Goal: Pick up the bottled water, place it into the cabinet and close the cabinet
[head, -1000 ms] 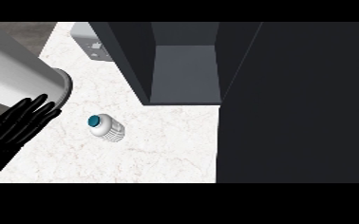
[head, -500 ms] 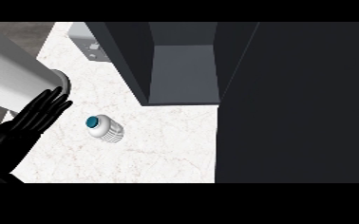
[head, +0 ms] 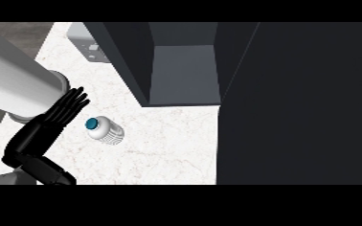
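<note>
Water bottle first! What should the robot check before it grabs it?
1. The bottled water shows on the counter: ok.
2. The left hand is beside the bottle, fingers straight: ok.
3. The left hand is curled round the bottle: not ok, they are apart.
4. The cabinet is open: ok.
5. The right hand is in view: not ok.
</note>
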Tool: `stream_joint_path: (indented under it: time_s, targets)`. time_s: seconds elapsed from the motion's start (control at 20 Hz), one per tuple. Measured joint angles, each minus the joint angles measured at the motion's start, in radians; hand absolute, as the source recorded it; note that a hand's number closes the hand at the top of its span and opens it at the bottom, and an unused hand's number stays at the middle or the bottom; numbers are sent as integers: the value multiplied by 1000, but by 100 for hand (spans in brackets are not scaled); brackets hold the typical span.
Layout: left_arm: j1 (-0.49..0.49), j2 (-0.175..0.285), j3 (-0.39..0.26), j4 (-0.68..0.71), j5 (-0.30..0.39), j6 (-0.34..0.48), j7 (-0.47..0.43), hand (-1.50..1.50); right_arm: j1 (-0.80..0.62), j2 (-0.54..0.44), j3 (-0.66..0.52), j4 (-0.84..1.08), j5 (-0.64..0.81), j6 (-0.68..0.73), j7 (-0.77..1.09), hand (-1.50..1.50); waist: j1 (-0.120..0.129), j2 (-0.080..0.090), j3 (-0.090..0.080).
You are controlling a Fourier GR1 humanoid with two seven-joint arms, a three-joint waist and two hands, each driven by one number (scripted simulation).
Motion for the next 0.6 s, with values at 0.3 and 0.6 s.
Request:
stream_joint_path:
  time_s: [0.3,0.6]
  targets:
    - [-68,-31,-16,219,-139,51,-175,-150,55,-11,-5,0,9,31,-57,-150,-2,1,0]
    - [-137,-33,-11,452,-235,117,-353,-150,104,-22,-9,-25,11,44,-76,-150,-5,3,-1]
